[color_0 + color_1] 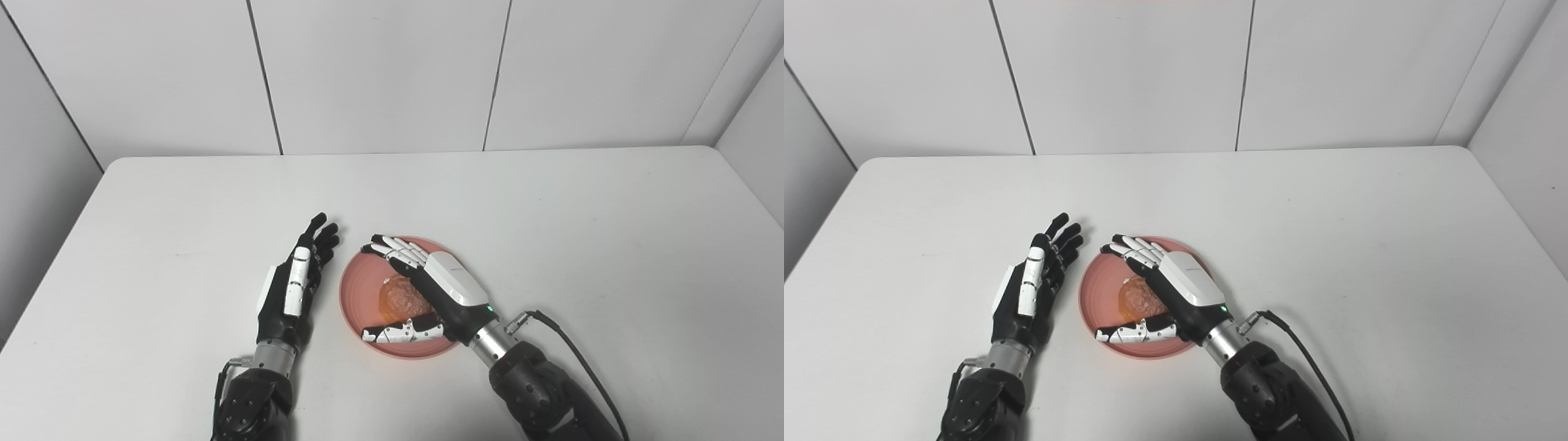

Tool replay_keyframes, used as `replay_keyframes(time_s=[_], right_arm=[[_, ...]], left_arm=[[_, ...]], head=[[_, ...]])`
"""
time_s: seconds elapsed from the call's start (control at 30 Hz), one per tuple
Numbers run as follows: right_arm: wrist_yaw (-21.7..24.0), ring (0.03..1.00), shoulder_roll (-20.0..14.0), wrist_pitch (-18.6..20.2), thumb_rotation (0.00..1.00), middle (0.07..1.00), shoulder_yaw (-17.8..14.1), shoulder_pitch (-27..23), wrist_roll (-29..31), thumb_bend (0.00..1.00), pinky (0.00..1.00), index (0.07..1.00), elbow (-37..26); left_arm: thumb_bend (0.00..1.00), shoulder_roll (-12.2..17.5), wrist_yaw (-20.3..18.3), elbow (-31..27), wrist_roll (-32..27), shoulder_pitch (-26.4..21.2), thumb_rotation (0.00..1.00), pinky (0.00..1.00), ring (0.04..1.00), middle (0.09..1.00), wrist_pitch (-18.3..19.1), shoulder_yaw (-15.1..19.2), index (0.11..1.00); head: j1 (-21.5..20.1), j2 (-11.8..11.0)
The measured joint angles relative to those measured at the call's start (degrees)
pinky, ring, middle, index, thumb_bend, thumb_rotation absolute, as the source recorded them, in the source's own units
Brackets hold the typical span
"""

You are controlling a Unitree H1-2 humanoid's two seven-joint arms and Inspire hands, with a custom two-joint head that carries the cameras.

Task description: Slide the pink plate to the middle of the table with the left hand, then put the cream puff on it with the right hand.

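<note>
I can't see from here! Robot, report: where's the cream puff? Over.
Left hand open beside pink plate. Right hand open over plate. Cream puff on plate. Nothing in the way.

**A bare test booth in a robotics lab**

A plain white surface [551, 245] with rounded far corners stands inside blank white wall panels [380, 73] split by dark vertical seams, closing in on the far, left and right sides. A black cable [576, 355] trails from the robot's right forearm across the near surface.

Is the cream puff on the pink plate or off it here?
On it: the cream puff lies inside the pink plate, with the open right hand spread around it.
</note>
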Motion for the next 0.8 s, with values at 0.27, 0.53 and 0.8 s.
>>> replay_keyframes(time_s=[0.27, 0.53, 0.8], right_arm=[[-2.95, 0.960, 0.62, -2.70, 0.64, 0.988, -1.16, 0.28, 2.28, 0.62, 0.92, 0.970, -0.57], [-3.49, 0.963, 0.78, -4.88, 0.66, 0.983, -1.98, 0.28, 4.23, 0.61, 0.93, 0.979, -0.84], [-5.00, 0.962, 1.54, -5.42, 0.79, 0.994, -4.36, 1.24, 5.56, 0.66, 0.87, 0.996, -1.82]], left_arm=[[0.54, 0.00, 0.00, 0.02, 0.01, 0.00, 1.00, 0.96, 0.902, 0.897, -0.07, 0.00, 0.900], [0.54, -0.04, -0.03, 0.11, -0.26, 0.00, 1.00, 0.96, 0.903, 0.896, -0.17, 0.10, 0.899], [0.56, -0.06, 0.00, 0.17, -0.26, -0.01, 1.00, 0.98, 0.919, 0.910, -0.25, 0.00, 0.915]], head=[[-0.09, 0.18], [0.00, 0.26], [0.18, 0.35]])
